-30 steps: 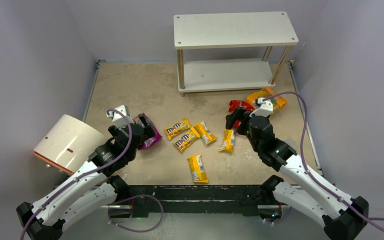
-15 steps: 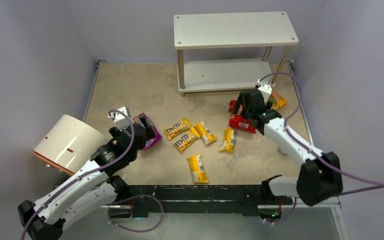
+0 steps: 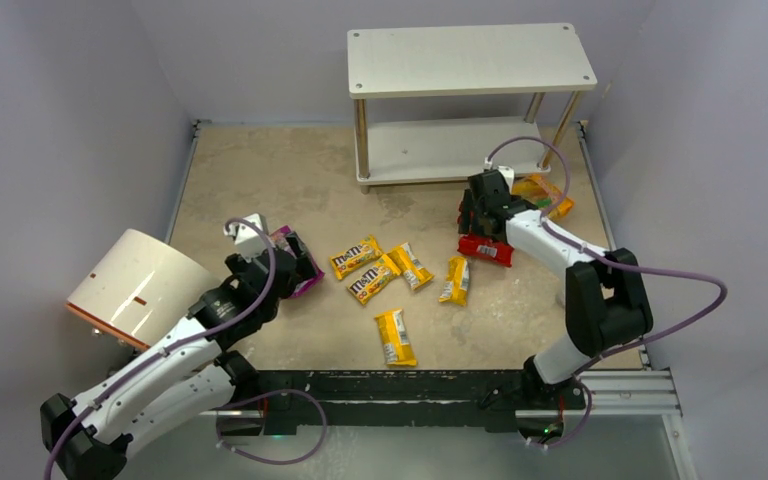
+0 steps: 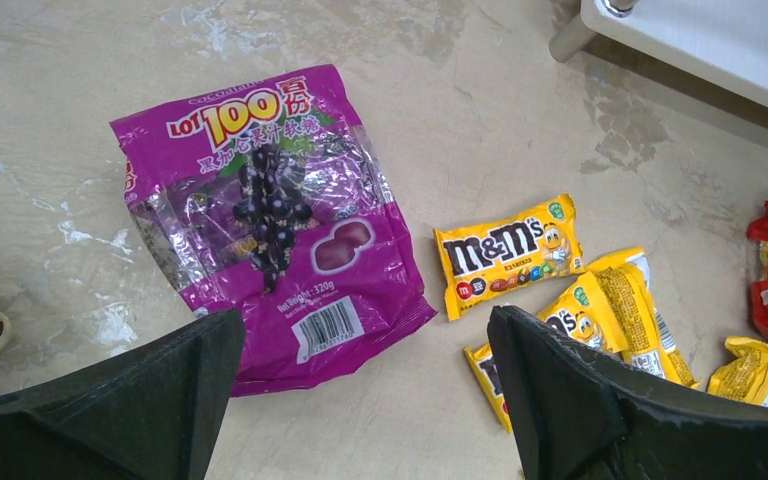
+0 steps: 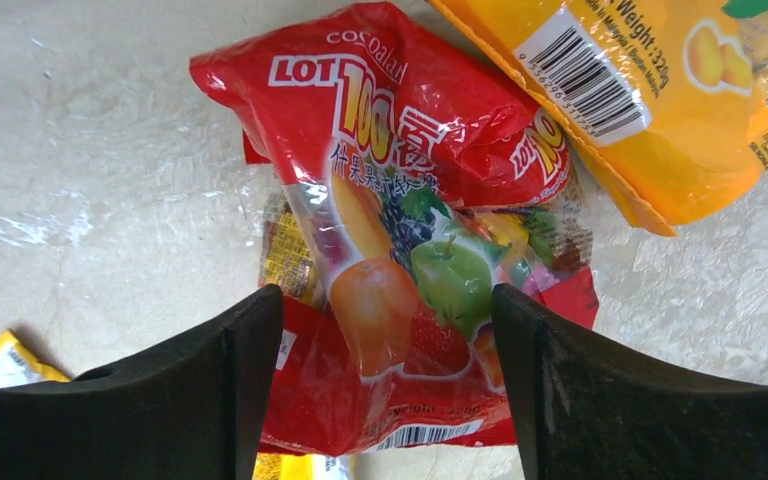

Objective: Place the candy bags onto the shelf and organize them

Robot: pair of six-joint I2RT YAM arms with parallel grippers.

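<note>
Your right gripper [image 5: 380,300] sits over the red pouch [image 5: 400,150], jaws wide. Your left gripper [image 4: 365,320] hangs wide above the purple pouch [image 4: 260,210].

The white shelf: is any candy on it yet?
Empty. The shelf shows bare white on both tiers; the candy bags lie on the table.

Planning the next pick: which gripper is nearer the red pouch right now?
Right. The right gripper hangs directly above the red pouch, its jaws open either side of it. The left gripper is far off, above the purple pouch, with the yellow packets between.
</note>
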